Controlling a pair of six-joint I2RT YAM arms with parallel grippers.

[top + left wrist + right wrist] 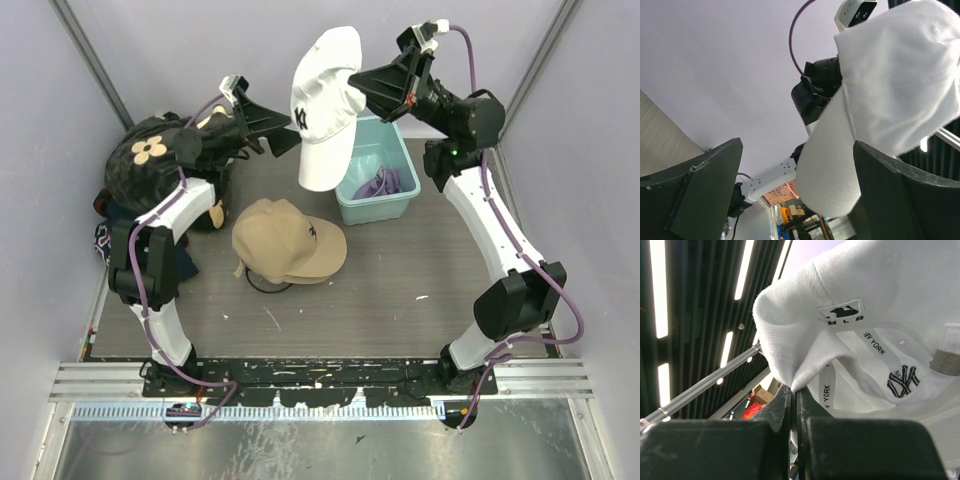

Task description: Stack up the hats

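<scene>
My right gripper (353,84) is shut on the rear edge of the white hat (326,110) and holds it high in the air, brim hanging down. In the right wrist view the jaws (795,388) pinch a fold of that white hat (875,335) by its inner band. My left gripper (292,135) stands open just left of the hat. Its fingers (700,195) are spread wide, with the white brim (832,165) close by the right one. The tan hat (288,240) lies on the table with a thin dark edge (262,284) under its near side. A purple hat (385,184) lies in the teal bin (378,208).
Black fabric with a tan flower shape (150,150) is heaped at the back left behind the left arm. Dark navy clothing (104,238) lies below it at the table's left edge. Grey walls close in on both sides.
</scene>
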